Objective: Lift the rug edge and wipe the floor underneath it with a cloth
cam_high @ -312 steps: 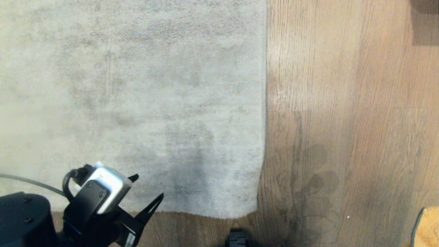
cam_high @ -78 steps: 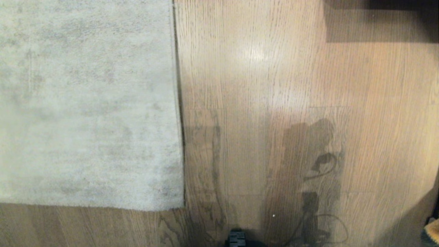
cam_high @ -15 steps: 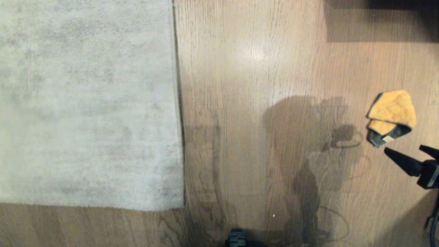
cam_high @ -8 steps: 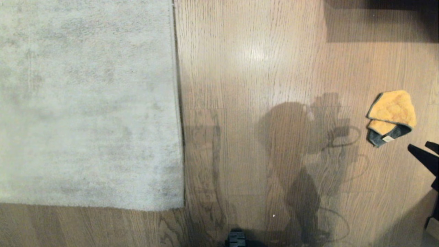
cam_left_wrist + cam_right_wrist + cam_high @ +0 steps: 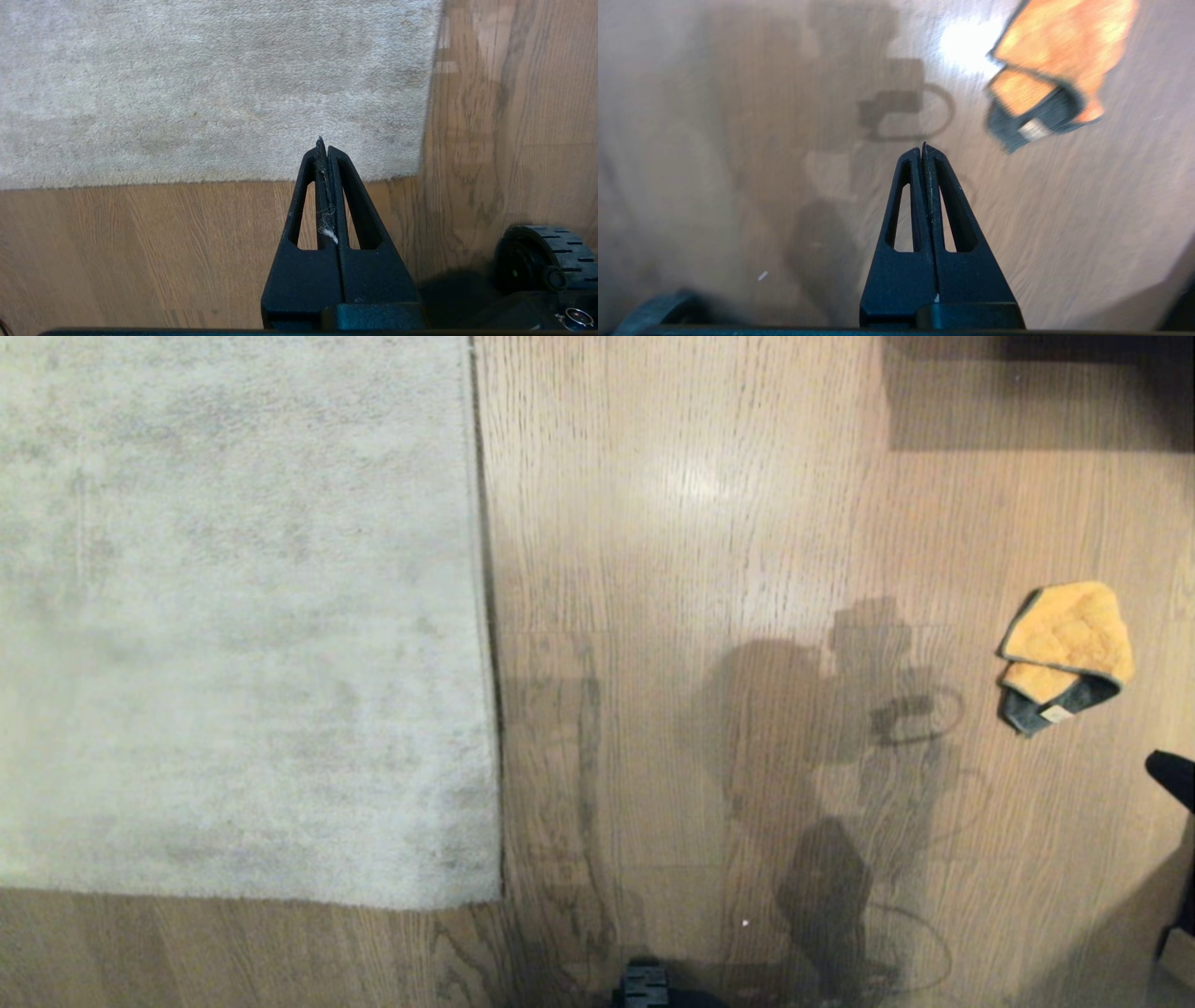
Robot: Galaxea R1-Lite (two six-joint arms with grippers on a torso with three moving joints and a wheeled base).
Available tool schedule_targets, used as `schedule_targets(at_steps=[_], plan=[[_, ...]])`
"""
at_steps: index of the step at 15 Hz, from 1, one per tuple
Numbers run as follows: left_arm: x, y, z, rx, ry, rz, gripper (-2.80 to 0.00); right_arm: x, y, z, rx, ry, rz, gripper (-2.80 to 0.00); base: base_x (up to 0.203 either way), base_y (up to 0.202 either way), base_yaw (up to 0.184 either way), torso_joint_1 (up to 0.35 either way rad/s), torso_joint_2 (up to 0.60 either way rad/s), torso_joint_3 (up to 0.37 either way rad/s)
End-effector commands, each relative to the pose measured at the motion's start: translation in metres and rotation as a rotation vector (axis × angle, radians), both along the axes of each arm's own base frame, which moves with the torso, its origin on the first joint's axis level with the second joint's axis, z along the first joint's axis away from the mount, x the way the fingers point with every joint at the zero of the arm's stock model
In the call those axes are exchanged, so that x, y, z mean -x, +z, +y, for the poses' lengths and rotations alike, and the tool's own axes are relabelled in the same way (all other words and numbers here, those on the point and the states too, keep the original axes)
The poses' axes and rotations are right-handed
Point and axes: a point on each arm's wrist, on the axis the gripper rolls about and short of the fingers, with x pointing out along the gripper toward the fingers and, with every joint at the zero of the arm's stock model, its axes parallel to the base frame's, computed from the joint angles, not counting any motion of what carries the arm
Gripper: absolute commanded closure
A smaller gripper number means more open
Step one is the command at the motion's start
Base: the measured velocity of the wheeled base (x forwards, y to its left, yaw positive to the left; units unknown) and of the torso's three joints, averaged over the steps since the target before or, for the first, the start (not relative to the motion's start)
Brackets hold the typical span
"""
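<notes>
— Looking around: is anything wiped yet?
— No. The rug edge (image 5: 485,616) lies flat on the floor (image 5: 700,523); the cloth (image 5: 1064,649) sits loose, well apart. Right pincer (image 5: 923,148) and left pincer (image 5: 322,142): both pressed together, empty.

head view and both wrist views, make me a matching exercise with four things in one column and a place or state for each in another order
Things:
1. cloth
2. rug
3. right pincer
4. left pincer

Places or states:
A. flat on the floor, filling the left of the head view
B. shut and empty, over bare boards with the cloth lying apart ahead of it
C. crumpled on the boards at the right of the head view, held by nothing
D. shut, with wisps of lint between its fingers, by the rug's near corner

Pairs: 1-C, 2-A, 3-B, 4-D
</notes>
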Motion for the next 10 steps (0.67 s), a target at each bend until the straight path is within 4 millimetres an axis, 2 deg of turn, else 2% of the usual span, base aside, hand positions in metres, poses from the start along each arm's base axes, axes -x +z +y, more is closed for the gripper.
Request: schedule_targets(at_steps=[1,4,7,10], plan=[[0.000,0.000,0.000,0.000,0.000,-0.001,0.00,0.024,0.002,0.010,0.014,0.059,-0.063,0.00,0.000,0.000,0.000,0.000,0.00,0.000],[0.000,0.000,0.000,0.000,0.000,-0.001,0.00,0.037,0.003,0.020,0.009,0.127,-0.109,0.00,0.000,0.000,0.000,0.000,0.00,0.000],[0.000,0.000,0.000,0.000,0.000,0.000,0.00,0.053,-0.004,0.022,0.001,0.141,-0.158,0.00,0.000,0.000,0.000,0.000,0.00,0.000],[0.000,0.000,0.000,0.000,0.000,0.000,0.00,0.074,-0.023,0.023,-0.011,0.165,-0.200,0.00,0.000,0.000,0.000,0.000,0.00,0.000]])
